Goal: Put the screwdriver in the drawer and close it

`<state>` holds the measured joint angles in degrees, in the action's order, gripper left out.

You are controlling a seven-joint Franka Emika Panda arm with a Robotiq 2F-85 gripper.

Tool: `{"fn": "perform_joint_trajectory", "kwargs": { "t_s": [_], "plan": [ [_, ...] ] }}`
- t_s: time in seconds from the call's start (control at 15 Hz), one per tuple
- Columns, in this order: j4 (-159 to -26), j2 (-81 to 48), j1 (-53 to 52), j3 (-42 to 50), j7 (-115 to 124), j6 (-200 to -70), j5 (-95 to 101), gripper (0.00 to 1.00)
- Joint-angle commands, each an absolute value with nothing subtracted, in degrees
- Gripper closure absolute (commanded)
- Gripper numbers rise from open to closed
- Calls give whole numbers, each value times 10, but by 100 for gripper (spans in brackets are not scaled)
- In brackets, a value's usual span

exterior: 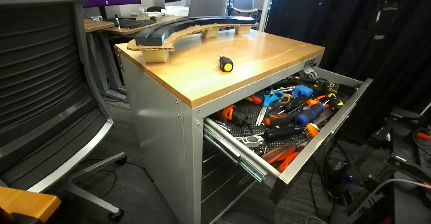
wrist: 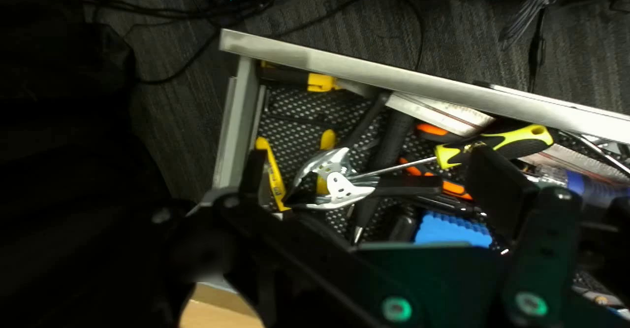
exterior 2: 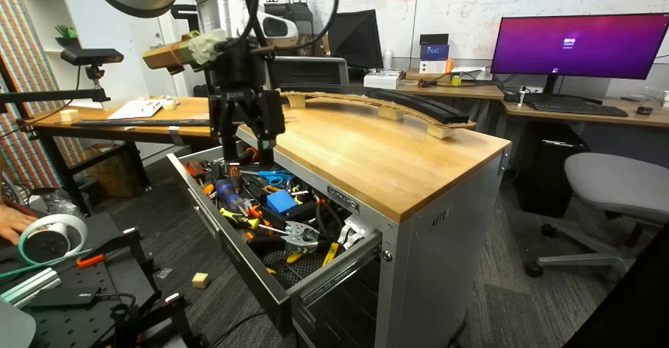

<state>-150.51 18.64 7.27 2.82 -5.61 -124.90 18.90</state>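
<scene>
Our gripper [exterior 2: 248, 155] hangs above the pulled-out drawer [wrist: 354, 68], its fingers [wrist: 497, 190] spread wide with nothing between them. Below it, in the wrist view, we see a silver clamp [wrist: 339, 190], a bare patch of dotted liner [wrist: 295, 105] and a long yellow-and-black driver [wrist: 449, 154], which we take not to be ours. The screwdriver [exterior: 226, 63] we want lies on its side on the bench [exterior: 193, 79], its yellow cap showing.

We judge the step in hand to be fetching it. We should rise well clear of the drawer before crossing onto the bench, stay in front of the curved black piece [exterior: 195, 23], then come straight down and turn so the fingers close across the stubby handle, not along it. It may roll if one finger touches first, so we'd centre it and squeeze gently. That liner patch looks right for laying it flat afterwards.
</scene>
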Motion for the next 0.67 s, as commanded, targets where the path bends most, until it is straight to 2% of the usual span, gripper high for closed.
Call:
{"fn": "perform_joint_trajectory", "kwargs": {
  "t_s": [0.0,0.2,0.6],
  "plan": [
    [-1451,118,54,-89,102,-1190,200,0],
    [-1393,59,14,-170,243,-1137,207,0],
    [-1215,-90,-105,-175,350,-1112,186,0]
  ]
}}
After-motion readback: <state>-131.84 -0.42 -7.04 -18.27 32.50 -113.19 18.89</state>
